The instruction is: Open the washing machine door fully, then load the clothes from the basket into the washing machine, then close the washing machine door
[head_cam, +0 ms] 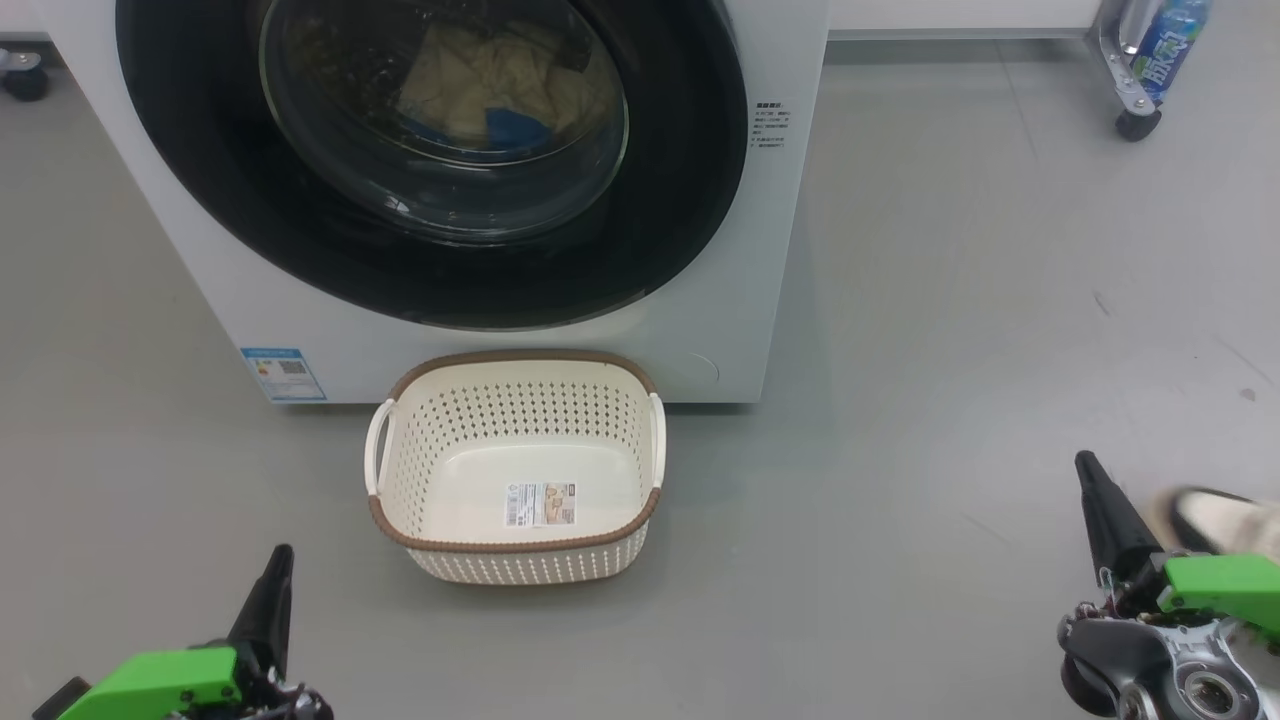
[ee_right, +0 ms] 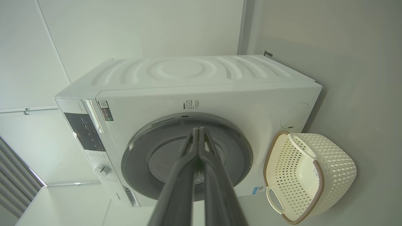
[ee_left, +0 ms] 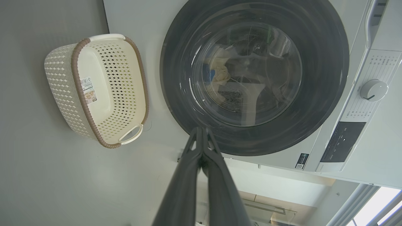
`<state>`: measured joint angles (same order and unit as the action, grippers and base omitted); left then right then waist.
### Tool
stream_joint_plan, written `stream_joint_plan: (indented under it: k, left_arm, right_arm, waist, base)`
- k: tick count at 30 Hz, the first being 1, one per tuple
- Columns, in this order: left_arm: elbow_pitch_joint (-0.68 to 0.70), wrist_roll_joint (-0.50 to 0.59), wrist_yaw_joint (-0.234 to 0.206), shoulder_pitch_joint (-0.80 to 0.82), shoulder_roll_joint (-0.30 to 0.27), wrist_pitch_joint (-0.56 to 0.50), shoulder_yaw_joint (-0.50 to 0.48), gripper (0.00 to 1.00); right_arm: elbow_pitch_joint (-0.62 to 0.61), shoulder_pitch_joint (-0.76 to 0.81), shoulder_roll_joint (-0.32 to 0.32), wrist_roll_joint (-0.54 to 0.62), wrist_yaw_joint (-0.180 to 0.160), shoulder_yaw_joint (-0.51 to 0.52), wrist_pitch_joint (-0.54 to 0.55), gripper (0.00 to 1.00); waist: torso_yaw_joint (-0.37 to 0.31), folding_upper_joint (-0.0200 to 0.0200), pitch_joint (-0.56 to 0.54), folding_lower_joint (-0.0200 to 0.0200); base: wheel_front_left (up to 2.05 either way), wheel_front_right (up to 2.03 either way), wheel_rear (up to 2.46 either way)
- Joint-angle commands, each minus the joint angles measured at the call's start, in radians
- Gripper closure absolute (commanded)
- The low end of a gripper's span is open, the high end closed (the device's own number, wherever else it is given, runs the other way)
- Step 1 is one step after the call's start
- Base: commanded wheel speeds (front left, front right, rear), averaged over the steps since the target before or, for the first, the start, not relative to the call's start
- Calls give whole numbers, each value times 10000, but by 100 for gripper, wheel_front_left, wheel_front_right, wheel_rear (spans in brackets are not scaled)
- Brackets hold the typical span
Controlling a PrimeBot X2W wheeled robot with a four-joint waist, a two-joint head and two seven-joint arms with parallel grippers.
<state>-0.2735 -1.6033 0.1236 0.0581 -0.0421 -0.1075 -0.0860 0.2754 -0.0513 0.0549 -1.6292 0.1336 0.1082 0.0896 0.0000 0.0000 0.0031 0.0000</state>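
Note:
The white washing machine [head_cam: 300,310] stands before me with its black-rimmed washing machine door [head_cam: 660,220] closed flat against the front. Through the glass bowl I see the pale yellow clothes [head_cam: 500,80] with a blue patch lying inside the drum. The cream basket [head_cam: 515,465] sits on the floor right in front of the machine, holding nothing but its label. My left gripper [head_cam: 282,553] hangs at the lower left, shut and holding nothing. At the lower right my right gripper [head_cam: 1084,462] is shut too, with nothing in it. Both stand well back from the basket.
Grey floor spreads around the machine. At the back right a caster of a metal frame [head_cam: 1138,122] stands with a blue bottle [head_cam: 1168,40] above it. A person's shoe [head_cam: 1215,520] shows near my right arm. Another caster [head_cam: 25,80] sits at the far left.

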Motion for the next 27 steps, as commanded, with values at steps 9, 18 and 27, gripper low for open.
stream_joint_plan:
  k: [9, 18, 27]
  left_arm:
    - [283, -53, 71, 499, -81, -58, -279, 100]
    - [283, -53, 71, 499, -81, -58, -278, 100]
    - [283, -53, 71, 499, -81, -58, -278, 100]
  right_arm:
    - [-316, -550, 81, 62, -29, -118, 96, 100]
    - [-315, -551, 68, 77, -29, -100, 111, 100]
    - [-314, -553, 55, 93, -29, -81, 126, 100]
  waist:
    - [0, 0, 0, 0]
    - [0, 0, 0, 0]
    - [0, 0, 0, 0]
  base:
    - [0, 0, 0]
    - [0, 0, 0]
    - [0, 0, 0]
